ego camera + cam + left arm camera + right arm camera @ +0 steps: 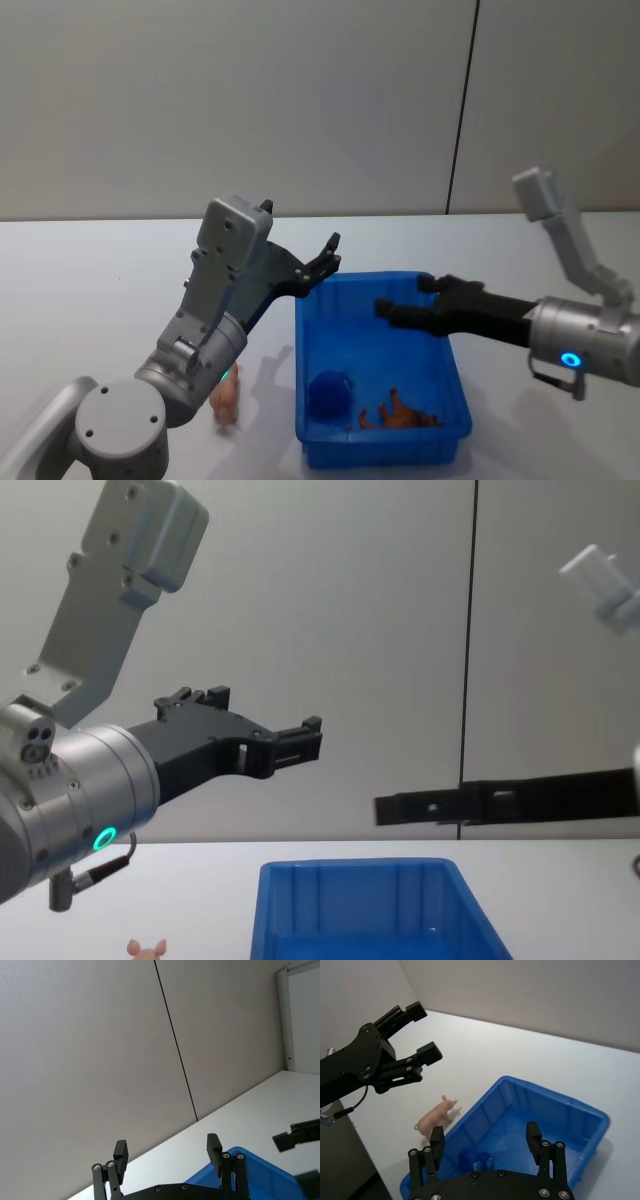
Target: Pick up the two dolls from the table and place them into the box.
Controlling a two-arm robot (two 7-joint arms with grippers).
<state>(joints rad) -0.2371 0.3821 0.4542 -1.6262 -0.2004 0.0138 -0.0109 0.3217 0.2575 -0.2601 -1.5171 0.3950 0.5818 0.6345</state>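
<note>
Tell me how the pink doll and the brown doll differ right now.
The pink doll is pale pink; the brown doll is reddish-brown. The pink doll is on the table, just outside the box; the brown doll lies inside the box. Both are tiny animal figures, far smaller than the box.

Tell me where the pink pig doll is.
In the head view, the pink pig doll is on the table just left of the blue box, near its front corner.
</note>
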